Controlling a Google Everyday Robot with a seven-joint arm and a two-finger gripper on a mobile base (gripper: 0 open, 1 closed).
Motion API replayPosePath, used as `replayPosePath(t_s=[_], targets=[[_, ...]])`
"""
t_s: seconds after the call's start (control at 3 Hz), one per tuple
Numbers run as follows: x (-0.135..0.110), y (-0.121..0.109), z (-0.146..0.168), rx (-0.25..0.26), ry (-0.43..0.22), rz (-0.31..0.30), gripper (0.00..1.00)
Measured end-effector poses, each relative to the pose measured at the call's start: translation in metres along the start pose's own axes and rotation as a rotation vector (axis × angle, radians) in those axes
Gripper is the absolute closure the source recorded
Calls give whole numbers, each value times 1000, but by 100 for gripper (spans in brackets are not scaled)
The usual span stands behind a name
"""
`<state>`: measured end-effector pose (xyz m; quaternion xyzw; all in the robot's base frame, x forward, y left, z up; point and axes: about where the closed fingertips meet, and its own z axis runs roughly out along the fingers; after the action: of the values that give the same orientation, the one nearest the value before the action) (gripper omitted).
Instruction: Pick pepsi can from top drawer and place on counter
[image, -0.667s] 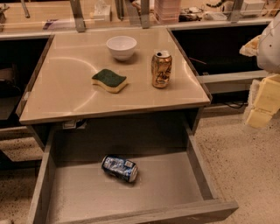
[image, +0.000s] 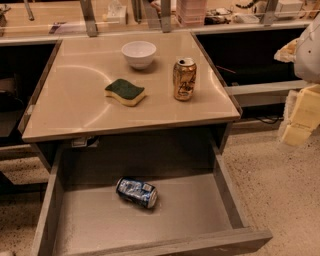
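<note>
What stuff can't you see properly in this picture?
1. Camera view: the gripper, at the right edge beside the counter, is partly cut off by the picture's edge.
2. Camera view: the back of the top drawer is hidden under the counter, in shadow.
3. Camera view: the writing on the pepsi can, lying on its side in the drawer, is too small to read.
4. Camera view: the gold can label, likewise.

The tool (image: 301, 119) (far right) is cropped at the edge.
</note>
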<state>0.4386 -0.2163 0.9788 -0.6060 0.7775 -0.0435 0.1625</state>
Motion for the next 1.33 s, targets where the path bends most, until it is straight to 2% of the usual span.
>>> replayPosePath(t_s=[0.33, 0.67, 1.0, 1.33], targets=[[-17, 26, 5, 17, -12, -30, 0], [-57, 77, 48, -68, -32, -63, 0], [-101, 120, 91, -174, -60, -108, 0], [-104, 127, 95, -186, -56, -117, 0]])
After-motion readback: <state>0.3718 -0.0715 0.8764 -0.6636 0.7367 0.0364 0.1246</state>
